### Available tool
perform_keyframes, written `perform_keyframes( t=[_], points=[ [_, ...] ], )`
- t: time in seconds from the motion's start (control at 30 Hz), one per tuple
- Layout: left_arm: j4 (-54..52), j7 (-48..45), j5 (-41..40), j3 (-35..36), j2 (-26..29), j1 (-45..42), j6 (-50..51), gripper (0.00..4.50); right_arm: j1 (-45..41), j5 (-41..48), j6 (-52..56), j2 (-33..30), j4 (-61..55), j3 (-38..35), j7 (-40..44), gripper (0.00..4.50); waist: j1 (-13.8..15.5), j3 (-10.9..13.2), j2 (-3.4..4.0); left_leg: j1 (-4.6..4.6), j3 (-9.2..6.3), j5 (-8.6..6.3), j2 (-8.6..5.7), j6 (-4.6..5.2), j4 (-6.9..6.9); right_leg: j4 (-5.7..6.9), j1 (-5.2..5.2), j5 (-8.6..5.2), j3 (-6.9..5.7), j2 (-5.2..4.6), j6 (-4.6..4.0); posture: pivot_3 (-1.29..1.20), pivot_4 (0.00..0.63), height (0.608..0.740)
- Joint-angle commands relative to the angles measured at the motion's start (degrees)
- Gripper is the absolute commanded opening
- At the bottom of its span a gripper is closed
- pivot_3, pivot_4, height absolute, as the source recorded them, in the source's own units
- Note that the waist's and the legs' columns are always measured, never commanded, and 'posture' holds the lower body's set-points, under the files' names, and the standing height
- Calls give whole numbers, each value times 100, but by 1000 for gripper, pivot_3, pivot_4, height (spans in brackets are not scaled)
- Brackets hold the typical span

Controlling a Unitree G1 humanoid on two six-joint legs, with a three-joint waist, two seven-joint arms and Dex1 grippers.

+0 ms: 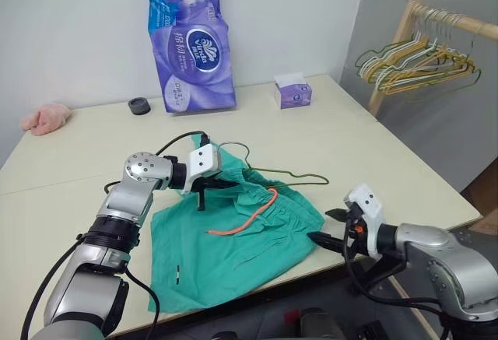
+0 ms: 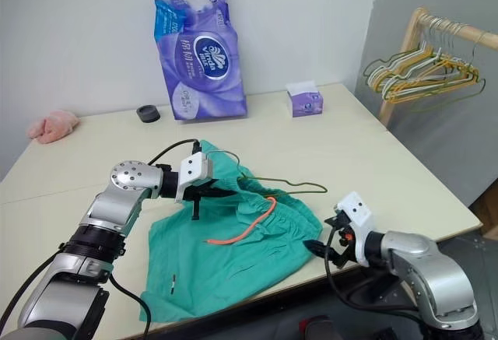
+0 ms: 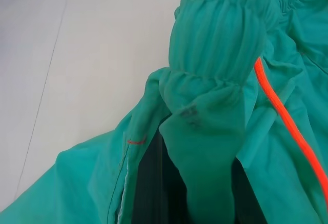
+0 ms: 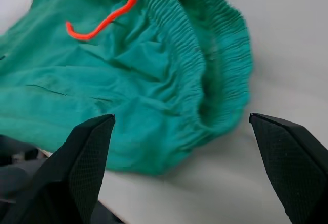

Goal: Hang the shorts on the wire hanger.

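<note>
Shorts look light, floppy — grab gathered waistband. Left gripper pinching waistband beside wire hanger; right gripper spread wide, just off shorts' edge.

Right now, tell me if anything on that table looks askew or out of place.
The shorts lie rumpled at the table's front edge, one corner slightly over it. The wire hanger pokes out of their waistband, only one end threaded. The left claw pinches the waistband; the right claw is open, off the table.
</note>
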Motion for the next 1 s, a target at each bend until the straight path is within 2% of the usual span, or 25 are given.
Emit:
perform_keyframes(
  t=[0.03,0.37,0.43,0.5,0.63,0.83,1.0],
  points=[
    [-86,62,-100,178,5,-101,-88,0,171,8,16,116,-11,92,-470,4471,9,-1,-1,0,-2,0,1,0,-1,0,0,0,-3,1,0,-212,0,740],
    [-77,103,-103,183,17,-95,-132,0,-30,128,-44,648,547,519,-997,4471,-11,-1,-1,2,-1,0,3,-1,-4,1,-2,-1,-1,5,1,-209,0,740],
    [-67,119,-106,202,25,-104,-145,0,-113,83,-108,644,641,715,-1043,4088,-14,-1,-1,2,-2,0,3,-1,-3,1,-2,0,-1,5,0,-204,0,740],
    [-61,136,-110,226,39,-111,-146,0,-177,-40,-257,580,727,907,-1133,3512,-13,-1,-1,2,-2,0,2,-1,-3,0,-2,0,-1,5,0,-199,0,740],
    [-97,141,-144,296,106,-73,-114,0,-262,-775,-1229,48,1009,1417,-1338,2124,-9,-1,-1,2,-1,0,1,-1,-3,-1,-1,-1,-2,4,1,-197,0,740],
    [-258,4,-191,377,291,93,-9,0,-359,-1219,-2347,-129,1438,1377,-1538,24,-11,-1,-1,4,0,1,1,-1,-3,0,-1,-1,-1,5,2,-196,0,740],
    [-422,-285,-250,322,506,156,171,0,-375,-1278,-2788,-194,1589,1290,-1435,24,-11,-1,-1,3,-1,1,2,-1,-3,0,-1,-1,-2,6,1,-195,0,740]
  ],
)
